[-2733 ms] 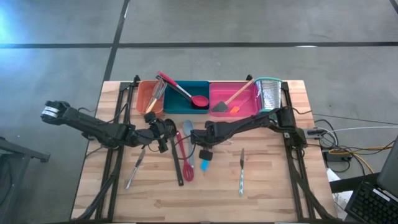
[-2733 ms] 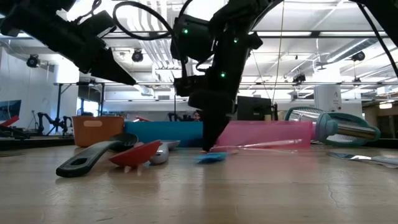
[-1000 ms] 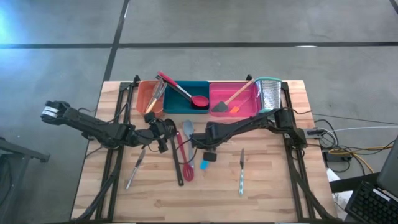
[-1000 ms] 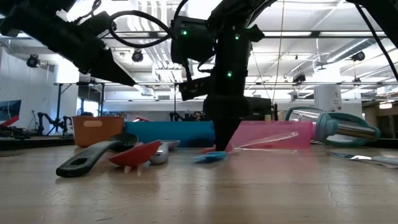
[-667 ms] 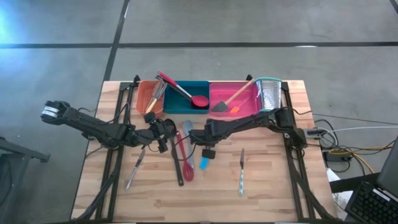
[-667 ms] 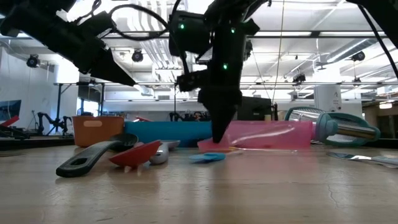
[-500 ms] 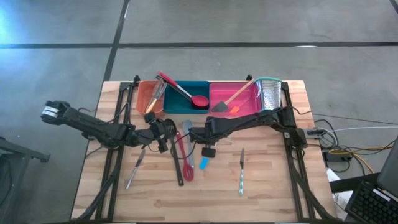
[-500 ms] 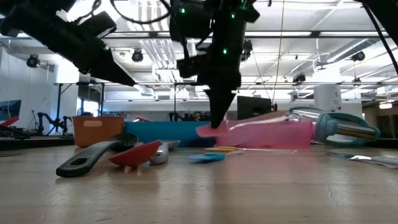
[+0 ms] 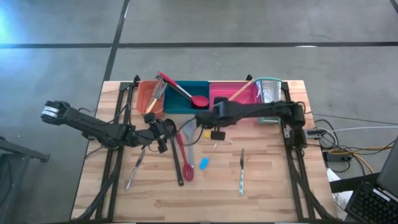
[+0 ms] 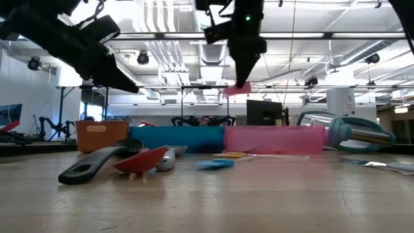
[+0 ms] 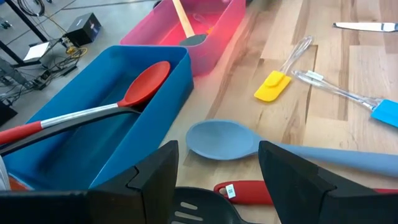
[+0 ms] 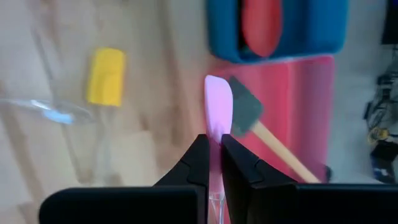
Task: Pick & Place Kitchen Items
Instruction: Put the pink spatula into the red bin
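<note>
Pink spatula [image 12: 218, 106], pinched at its head by the closed right gripper [image 12: 213, 152], looks light with a flexible blade; left gripper [image 11: 217, 165] waits open.

I see three trays in a row along the counter's [image 9: 273, 186] far edge: the left tray [image 9: 147, 98], middle tray [image 9: 186, 107] and right tray [image 9: 219, 93]. A grater [image 9: 268, 91] lies at the row's right end. A ladle [image 9: 184, 92] rests in the middle tray. Mid-counter lie a spoon [image 9: 187, 137], a whisk [image 9: 185, 158] and a small spatula [image 9: 217, 142]; a knife [image 9: 241, 172] lies toward the right.
</note>
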### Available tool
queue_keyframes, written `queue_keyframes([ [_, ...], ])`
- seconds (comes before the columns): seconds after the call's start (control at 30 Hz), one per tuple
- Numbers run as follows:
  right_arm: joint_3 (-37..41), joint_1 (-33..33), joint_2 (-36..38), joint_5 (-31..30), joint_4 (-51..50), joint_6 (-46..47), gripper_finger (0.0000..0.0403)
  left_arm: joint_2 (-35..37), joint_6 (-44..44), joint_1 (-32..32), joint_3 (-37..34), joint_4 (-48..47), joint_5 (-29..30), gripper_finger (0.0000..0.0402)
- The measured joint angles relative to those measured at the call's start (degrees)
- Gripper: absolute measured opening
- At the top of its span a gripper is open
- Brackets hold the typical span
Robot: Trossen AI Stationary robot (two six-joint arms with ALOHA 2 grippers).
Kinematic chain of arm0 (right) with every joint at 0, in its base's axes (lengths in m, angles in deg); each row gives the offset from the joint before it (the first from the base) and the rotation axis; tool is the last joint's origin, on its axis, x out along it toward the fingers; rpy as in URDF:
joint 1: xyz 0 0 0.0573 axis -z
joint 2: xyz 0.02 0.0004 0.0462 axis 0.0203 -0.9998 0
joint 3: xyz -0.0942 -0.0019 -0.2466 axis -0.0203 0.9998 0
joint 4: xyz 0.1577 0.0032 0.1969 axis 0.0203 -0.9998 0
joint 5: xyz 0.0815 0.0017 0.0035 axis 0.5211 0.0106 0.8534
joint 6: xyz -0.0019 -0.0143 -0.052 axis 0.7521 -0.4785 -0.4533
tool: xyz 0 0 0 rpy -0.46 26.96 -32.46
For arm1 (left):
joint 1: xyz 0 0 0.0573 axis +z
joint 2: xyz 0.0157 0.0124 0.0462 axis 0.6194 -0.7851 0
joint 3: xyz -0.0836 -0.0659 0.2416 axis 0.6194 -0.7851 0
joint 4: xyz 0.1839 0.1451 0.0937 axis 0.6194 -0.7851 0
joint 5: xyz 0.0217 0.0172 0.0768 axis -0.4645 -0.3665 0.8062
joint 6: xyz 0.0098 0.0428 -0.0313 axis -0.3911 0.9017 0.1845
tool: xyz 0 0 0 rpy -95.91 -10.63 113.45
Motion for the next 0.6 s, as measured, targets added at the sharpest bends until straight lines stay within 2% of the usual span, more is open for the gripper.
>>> queue_keyframes([
  [0.23, 9.79, 7.20, 11.55, -1.25, 5.44, -7.94, 0.0013, -0.02, -0.04, 0.02, 0.00, 0.18, -0.02, 0.0227],
  [0.33, 16.67, 11.12, 16.80, 0.04, 14.12, -19.63, 0.0013, 0.00, -0.05, 0.02, 0.00, 0.45, -0.02, 0.0227],
  [0.43, 24.26, 15.59, 20.75, 5.89, 22.01, -37.12, 0.0013, -0.02, -0.07, 0.04, 0.00, 0.52, -0.01, 0.0227],
  [0.5, 28.36, 18.31, 22.32, 6.25, 23.11, -48.90, 0.0013, -0.02, -0.07, 0.06, 0.00, 0.55, -0.02, 0.0227],
  [0.6, 32.88, 21.72, 22.89, 6.17, 23.71, -54.68, 0.0013, 0.00, -0.07, 0.06, 0.00, 0.52, 0.00, 0.0227],
])
